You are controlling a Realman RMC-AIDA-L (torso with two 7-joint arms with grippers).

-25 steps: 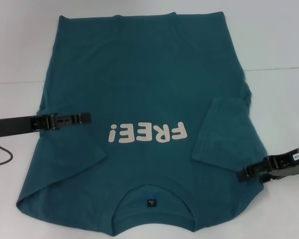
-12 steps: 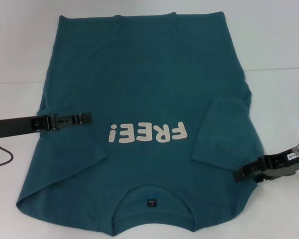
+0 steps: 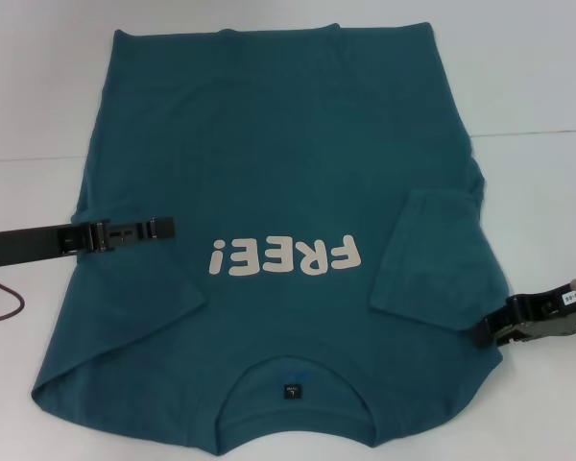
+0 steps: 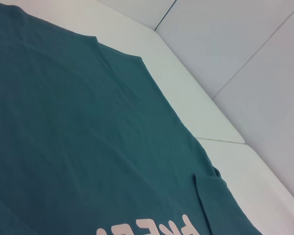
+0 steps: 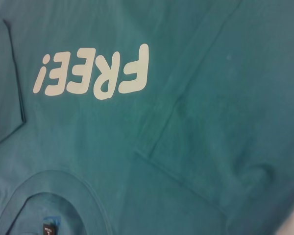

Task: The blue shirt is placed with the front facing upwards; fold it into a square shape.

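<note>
- Where the blue shirt (image 3: 278, 192) does not cover it, the white worktop (image 3: 38, 96) shows bare on the left, the right and the far side, with a thin seam line running across it on both sides of the cloth.
- From the left wrist view, the worktop edge gives way to a pale floor (image 4: 245, 44) crossed by dark joint lines.
- Lying flat in the middle of the worktop, the shirt has its front up, its neckline (image 3: 293, 384) at the near edge and its hem at the far edge.
- Both short sleeves are folded inward onto the body; the right sleeve (image 3: 432, 259) lies as a flap beside the print.
- Off-white letters reading "FREE!" (image 3: 280, 256) run across the chest, upside down from the head view.
- Inside the collar sits a small dark label (image 3: 292, 391); its writing is too small to read.
- At the left, the left gripper (image 3: 163, 228) reaches in from the edge over the folded left sleeve, its fingers wide open above the cloth, not pinching it.
- At the near right, the right gripper (image 3: 482, 331) sits at the shirt's right edge; whether its fingers are open or closed cannot be told.
- On the right arm, a small white tag (image 3: 567, 299) carries print too small to read.
</note>
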